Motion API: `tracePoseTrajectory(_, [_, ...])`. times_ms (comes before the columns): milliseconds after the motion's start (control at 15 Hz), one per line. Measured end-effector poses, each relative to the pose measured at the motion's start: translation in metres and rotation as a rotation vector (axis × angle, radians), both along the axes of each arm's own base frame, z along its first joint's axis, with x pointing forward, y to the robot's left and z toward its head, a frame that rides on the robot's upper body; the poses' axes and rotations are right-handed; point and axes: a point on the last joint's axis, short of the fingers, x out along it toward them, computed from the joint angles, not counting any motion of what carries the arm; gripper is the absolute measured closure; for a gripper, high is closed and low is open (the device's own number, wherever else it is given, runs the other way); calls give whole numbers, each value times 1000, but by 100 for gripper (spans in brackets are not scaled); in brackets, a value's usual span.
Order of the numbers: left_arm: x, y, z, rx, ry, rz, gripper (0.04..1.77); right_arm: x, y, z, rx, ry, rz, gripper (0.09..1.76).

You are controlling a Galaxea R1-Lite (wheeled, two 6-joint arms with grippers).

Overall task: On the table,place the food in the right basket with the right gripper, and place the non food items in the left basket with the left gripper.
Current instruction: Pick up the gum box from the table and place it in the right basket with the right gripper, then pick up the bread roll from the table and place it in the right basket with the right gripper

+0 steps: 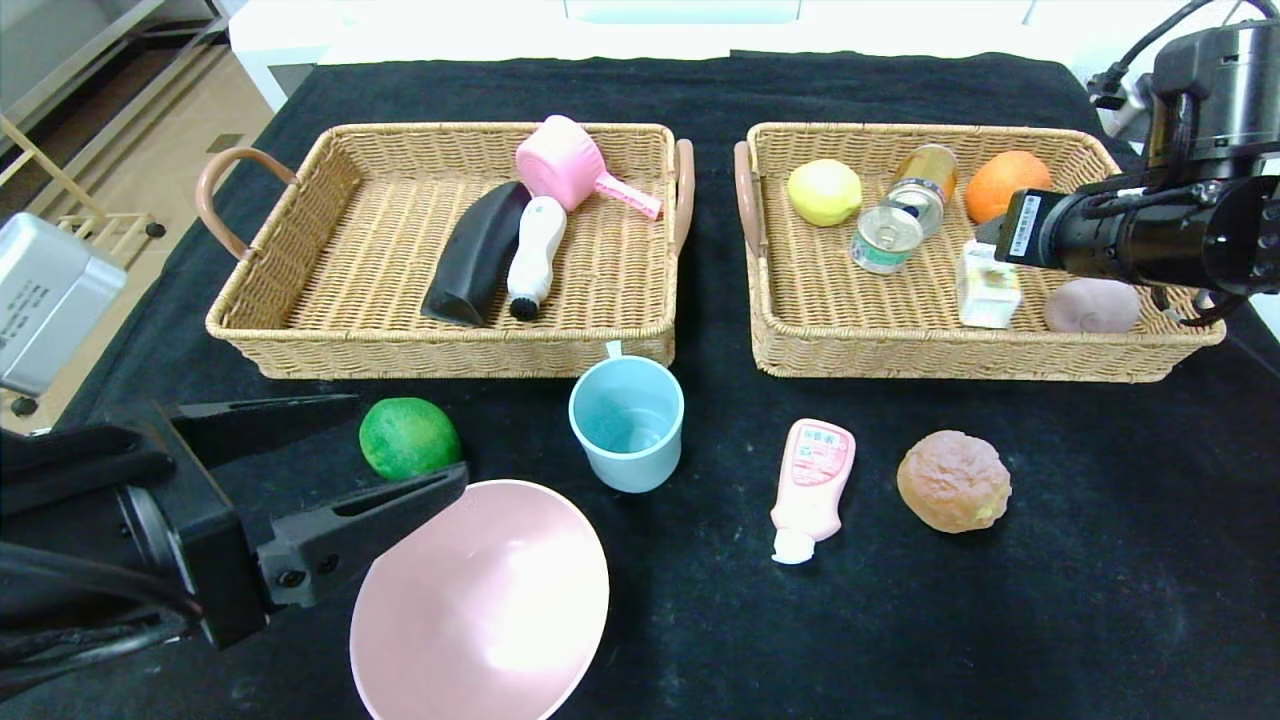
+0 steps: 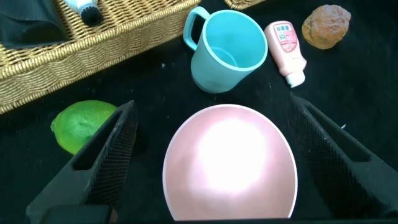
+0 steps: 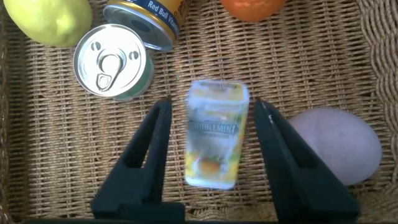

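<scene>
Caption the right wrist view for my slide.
Right pincer open astride the small carton in the right basket, beside two cans.

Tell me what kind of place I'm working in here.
Probably a lab or test bench for sorting practice, not a home: a table draped in black cloth, two matching wicker baskets, and mixed household props like a mug.

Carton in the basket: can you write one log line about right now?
right end effector: open, straddling carton | carton: in right basket | left end effector: open over pink bowl

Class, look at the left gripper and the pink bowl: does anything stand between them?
Nothing visible does. The left gripper hangs open directly over the pink bowl, one finger on each side; the green fruit lies outside the fingers.
</scene>
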Motion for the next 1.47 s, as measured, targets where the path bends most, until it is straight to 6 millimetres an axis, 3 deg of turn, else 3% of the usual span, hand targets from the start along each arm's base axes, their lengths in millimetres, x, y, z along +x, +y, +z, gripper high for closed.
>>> tracePoseTrajectory(467, [-1, 1, 2, -5, -11, 0, 9, -15, 4, 7, 2, -5, 23, 41])
tracePoseTrajectory(1133, [-2, 1, 2, -6, -14, 7, 9, -118, 39, 9, -2, 211, 107, 22])
tracePoseTrajectory(1467, [-2, 2, 2, -3, -16, 13, 9, -130, 49, -13, 37, 311, 109, 18])
